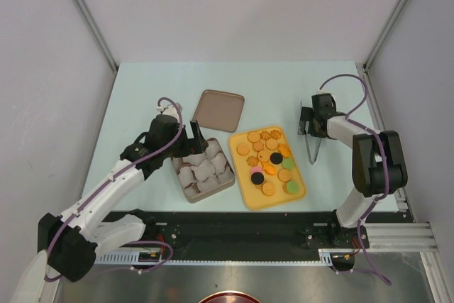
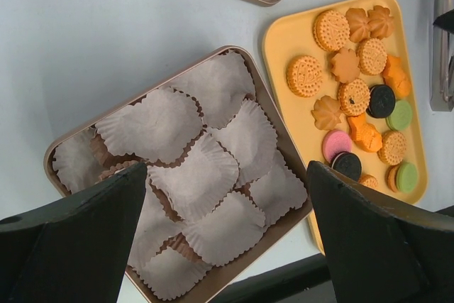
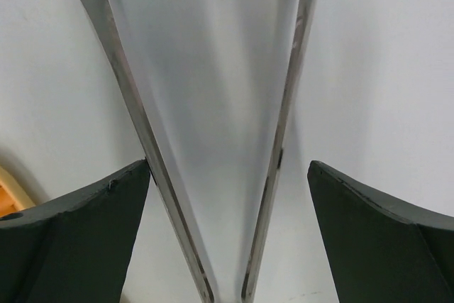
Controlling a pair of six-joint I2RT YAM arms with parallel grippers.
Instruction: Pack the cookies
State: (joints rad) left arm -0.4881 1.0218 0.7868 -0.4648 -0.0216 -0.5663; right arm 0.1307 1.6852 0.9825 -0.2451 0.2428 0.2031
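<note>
Cookies (image 1: 268, 163) loose in a single layer on a yellow tray (image 1: 248, 199), toward the front middle of the pale tabletop (image 1: 142, 90); mostly orange-tan rounds and flower or leaf shapes, plus a few black, a few green and one pink. Just left of the tray, a brown rounded-square tin (image 2: 48, 160), crowded with white crumpled paper cups (image 2: 152, 129); edge close against the tray's edge, contact not clear. Behind both and apart from them, the matching brown lid (image 1: 219, 110), flat on the tabletop. Right of the tray and a little apart from it, metal tongs (image 1: 313, 148), lying flat, the two arms narrowing to their joint toward the near edge. Left end effector (image 1: 193, 136) released, dark fingers (image 2: 85, 239) spread wide and poised above the tin's far side, nothing between them but paper cups below. Right end effector (image 1: 306, 124) likewise released, down low at the tongs, its fingers (image 3: 78, 225) set outside the two steel arms, one on each side; no squeeze on the tongs visible in the right wrist view, the slotted tips splayed well apart.
</note>
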